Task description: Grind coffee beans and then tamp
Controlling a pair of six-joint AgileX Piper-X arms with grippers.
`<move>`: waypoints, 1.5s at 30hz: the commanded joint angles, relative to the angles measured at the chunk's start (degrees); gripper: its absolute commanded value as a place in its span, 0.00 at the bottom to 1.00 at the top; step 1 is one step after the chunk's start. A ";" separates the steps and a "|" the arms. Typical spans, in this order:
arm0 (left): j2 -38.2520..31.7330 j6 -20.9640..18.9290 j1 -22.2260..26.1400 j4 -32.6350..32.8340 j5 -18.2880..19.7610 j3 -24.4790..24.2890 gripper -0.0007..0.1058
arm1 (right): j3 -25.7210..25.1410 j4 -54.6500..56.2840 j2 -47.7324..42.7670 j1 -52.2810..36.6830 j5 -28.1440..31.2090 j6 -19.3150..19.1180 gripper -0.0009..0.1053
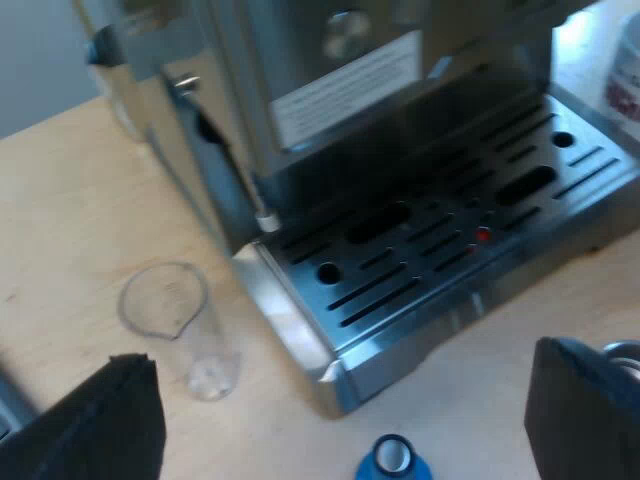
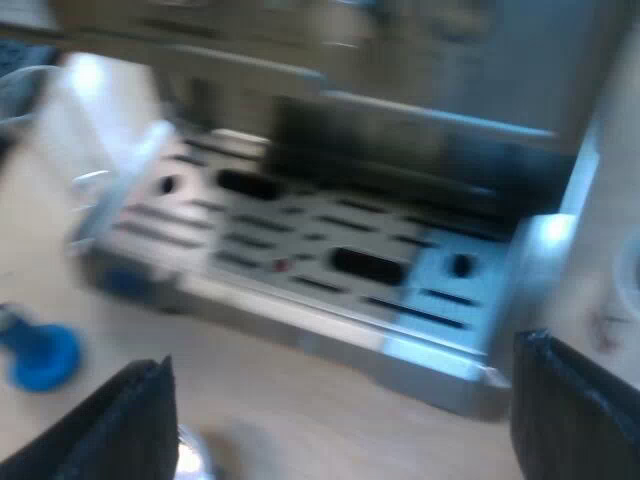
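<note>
Blue and loose on the pale desk (image 1: 70, 200), the tamper (image 1: 393, 458) stands just off the near corner of the drip tray (image 1: 430, 250), close to the left hand (image 1: 340, 420) but apart from it. That hand hangs above the desk with its two black fingers spread wide and nothing between them. The right hand (image 2: 340, 400) faces the tray's long edge, its fingers likewise well apart and empty.

A clear measuring glass (image 1: 180, 320) stands on the desk just beside the tray's corner, and it looks empty. The espresso machine (image 1: 380, 90) rises behind the tray. Its slotted steel top is bare apart from a small red spot.

A bright metal edge (image 1: 625, 352) sits close against one finger of the left hand, but too little of it is in view to name.

My reading is that the task is at or near its beginning. Neither hand has taken hold of anything, the tamper is untouched, and both grinding and tamping look to be ahead. The tamper is near enough to the left hand that the second step should be a short reach once grounds are ready.
</note>
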 commanded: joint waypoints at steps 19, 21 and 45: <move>-5.04 -0.64 9.59 3.52 2.40 -0.35 0.75 | -0.70 11.88 -4.57 -33.50 -17.89 -17.04 0.66; -6.96 -0.64 9.59 4.40 1.90 -0.35 0.75 | -0.70 11.87 -4.94 -35.55 -20.24 -17.10 0.66; -33.39 -0.64 9.59 15.54 -1.45 -0.35 0.75 | 8.52 10.29 -33.20 -37.81 -20.53 -18.71 0.66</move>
